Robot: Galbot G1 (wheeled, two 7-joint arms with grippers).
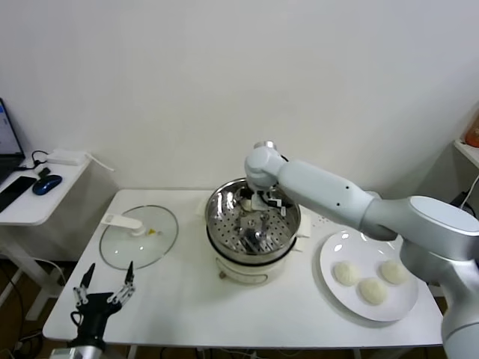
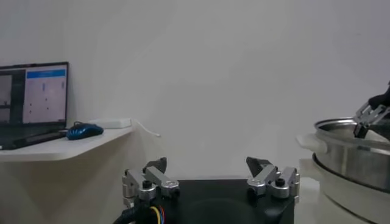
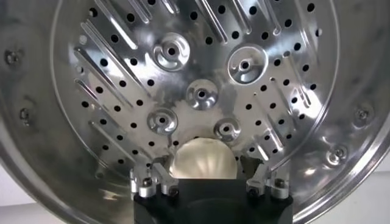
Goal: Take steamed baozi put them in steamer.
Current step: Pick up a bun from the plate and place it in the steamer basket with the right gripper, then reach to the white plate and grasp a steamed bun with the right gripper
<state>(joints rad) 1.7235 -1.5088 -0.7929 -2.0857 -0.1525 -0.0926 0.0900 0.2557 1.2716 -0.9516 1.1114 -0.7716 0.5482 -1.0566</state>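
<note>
White table (image 1: pixel 187 307) against bare white wall (image 1: pixel 224 75) — possibly a side desk (image 1: pixel 30 209) left.

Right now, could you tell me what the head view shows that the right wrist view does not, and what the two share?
Only the head view shows the white plate with three baozi, the glass lid on the table, and the idle left gripper, open at the table's near left corner.

Only the right wrist view shows one baozi lying between the right gripper's open fingers.

Both show the steamer's perforated bottom.
</note>
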